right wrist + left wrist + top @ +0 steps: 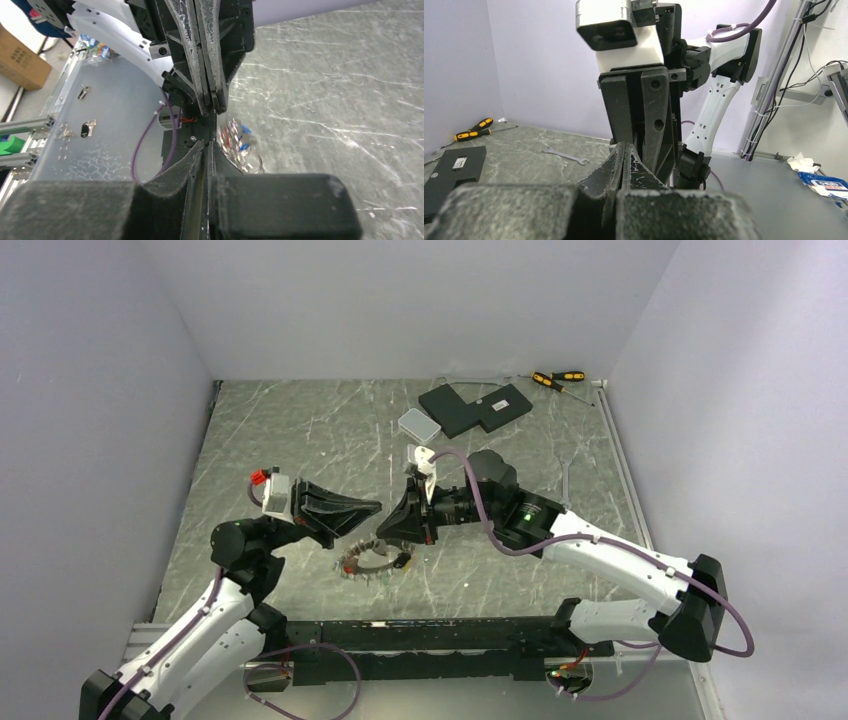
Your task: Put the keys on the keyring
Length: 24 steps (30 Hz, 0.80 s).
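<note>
Left claw (378,507): fully closed, empty. Right claw (381,534): closed down to a thin slit, with nothing visible in its grip. The two tips point at each other and almost meet above the table (300,430). The keyring (366,562) is in the air just beside and below the tips, on the side nearer the arm bases. The keys (244,131) cluster on it, showing red and blue heads.

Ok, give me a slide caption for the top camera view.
Left gripper and right gripper face tip to tip near the keyring and keys above the marbled table.
</note>
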Tool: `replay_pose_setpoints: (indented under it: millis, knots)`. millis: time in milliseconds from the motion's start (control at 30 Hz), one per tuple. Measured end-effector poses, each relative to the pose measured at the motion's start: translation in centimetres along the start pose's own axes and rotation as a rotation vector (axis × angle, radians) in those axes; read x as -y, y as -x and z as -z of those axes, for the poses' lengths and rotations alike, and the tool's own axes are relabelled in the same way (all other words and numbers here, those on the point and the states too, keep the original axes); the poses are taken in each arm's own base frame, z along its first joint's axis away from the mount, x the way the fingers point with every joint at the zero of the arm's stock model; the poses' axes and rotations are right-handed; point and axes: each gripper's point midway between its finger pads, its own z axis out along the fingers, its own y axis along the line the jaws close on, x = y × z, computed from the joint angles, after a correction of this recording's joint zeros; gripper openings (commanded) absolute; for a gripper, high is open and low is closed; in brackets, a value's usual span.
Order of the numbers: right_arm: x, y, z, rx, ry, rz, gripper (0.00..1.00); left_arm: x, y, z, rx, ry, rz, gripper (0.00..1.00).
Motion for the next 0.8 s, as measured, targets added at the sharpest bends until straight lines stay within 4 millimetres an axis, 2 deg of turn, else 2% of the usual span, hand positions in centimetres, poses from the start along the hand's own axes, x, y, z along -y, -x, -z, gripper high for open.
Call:
replay_pose_setpoints:
  millis: [100,267,367,400,467,567,633,800]
  knots:
    - [0.1,0.3,0.4,0.005,-0.022,0.021,0.00,-0.1,0.0,0.0,-0.001,0.008,-0.002,0.00]
    - [-0.4,1.6,1.6,0.040,-0.047,0.074,0.00,-0.5,-0.6,0.2,-0.048,0.033,-0.015,0.00]
    - [-0.1,1.4,1.9,0.032,-0.073,0.085,0.00,-0.7,0.2,0.0,-0.097,0.057,-0.063,0.00]
    - [0.2,1.2,1.9,0.022,-0.086,0.081,0.02,-0.7,0.7,-0.1,-0.111,0.066,-0.085,0.02]
    - [0.8,0.6,2.1,0.001,-0.121,0.065,0.20,-0.9,1.7,0.0,-0.144,0.100,-0.144,0.12]
    - [1.9,-0.4,2.3,-0.021,-0.183,0.037,0.33,-1.5,2.5,0.5,-0.195,0.169,-0.213,0.25]
    - [2.8,-1.5,2.3,-0.045,-0.227,0.008,0.41,-2.6,1.7,1.2,-0.239,0.230,-0.217,0.36]
    - [6.7,-5.6,1.1,-0.148,-0.369,-0.110,0.49,-6.4,-2.9,4.1,-0.393,0.438,-0.126,0.54]
